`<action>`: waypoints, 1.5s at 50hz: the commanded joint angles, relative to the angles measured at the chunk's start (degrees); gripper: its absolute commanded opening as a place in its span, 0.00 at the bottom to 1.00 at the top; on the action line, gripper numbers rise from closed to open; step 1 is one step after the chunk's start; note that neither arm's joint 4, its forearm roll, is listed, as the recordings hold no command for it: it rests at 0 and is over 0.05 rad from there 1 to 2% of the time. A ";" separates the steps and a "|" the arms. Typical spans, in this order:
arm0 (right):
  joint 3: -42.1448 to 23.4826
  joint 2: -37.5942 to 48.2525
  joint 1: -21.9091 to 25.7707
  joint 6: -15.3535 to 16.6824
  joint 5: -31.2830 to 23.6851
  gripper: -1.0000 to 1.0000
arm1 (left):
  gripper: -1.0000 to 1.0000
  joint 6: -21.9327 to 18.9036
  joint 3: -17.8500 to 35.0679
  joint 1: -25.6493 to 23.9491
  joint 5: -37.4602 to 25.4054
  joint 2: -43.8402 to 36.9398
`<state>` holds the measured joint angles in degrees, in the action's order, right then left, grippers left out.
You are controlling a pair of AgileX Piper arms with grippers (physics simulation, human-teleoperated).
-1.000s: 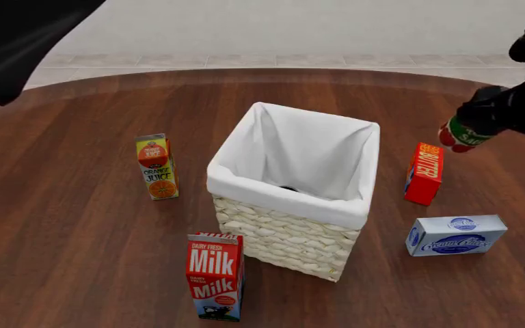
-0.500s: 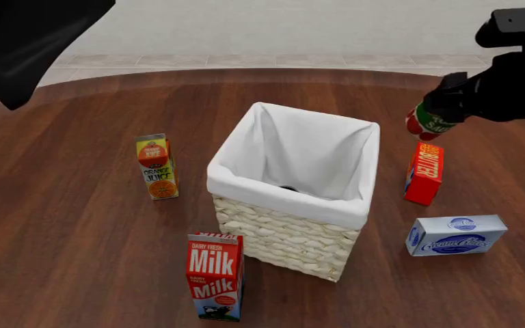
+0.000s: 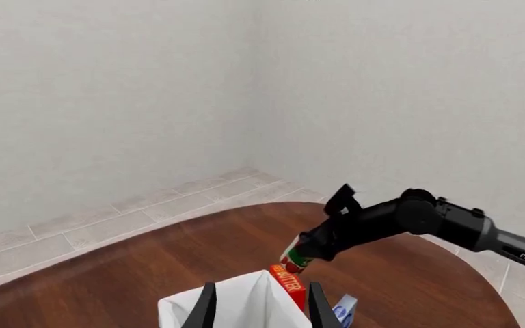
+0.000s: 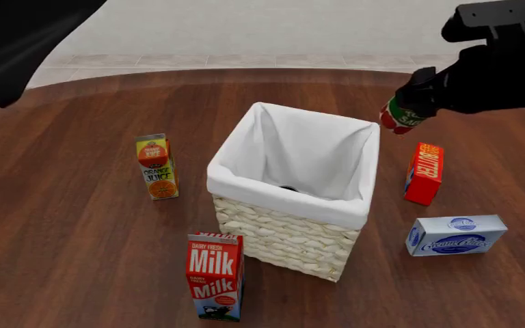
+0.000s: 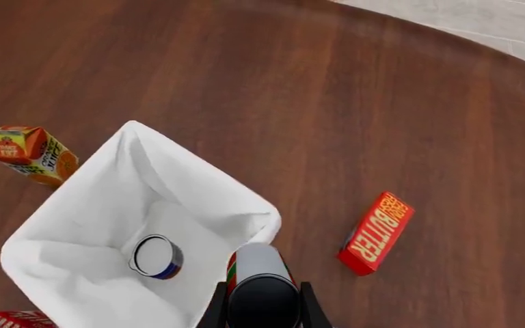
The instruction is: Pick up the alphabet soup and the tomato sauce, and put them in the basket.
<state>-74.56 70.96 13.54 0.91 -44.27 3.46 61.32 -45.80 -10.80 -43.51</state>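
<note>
Front view: the right claw [image 4: 407, 109] grips the tomato sauce [image 4: 401, 116] tight, up in the air just beside the basket [image 4: 286, 236] rim's far right corner. Alphabet soup [image 5: 156, 257] lies inside on the liner. Left claw [image 3: 259, 311] is spread, holding nothing, high above the tabletop [image 4: 80, 232].

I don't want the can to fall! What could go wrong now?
The tomato sauce, held by the right gripper, hangs beside the basket's far right corner, not clearly over the opening. Released now, it might hit the rim or drop near the butter box. Dropped inside, it could bump the alphabet soup.
</note>
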 commanded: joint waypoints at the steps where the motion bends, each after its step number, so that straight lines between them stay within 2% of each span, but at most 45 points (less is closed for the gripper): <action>1: -1.43 1.73 2.68 -0.55 0.36 0.00 | 1.00 -0.01 0.40 0.10 -0.29 0.23; 44: -1.47 7.38 9.43 4.30 2.35 0.00 | 1.00 0.92 -1.21 0.22 0.81 1.33; 75: 1.73 9.46 13.61 6.03 4.35 0.00 | 1.00 1.21 -1.49 0.77 0.95 1.65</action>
<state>-73.77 80.39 26.05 7.48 -40.32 4.63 59.81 -45.21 -9.81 -42.00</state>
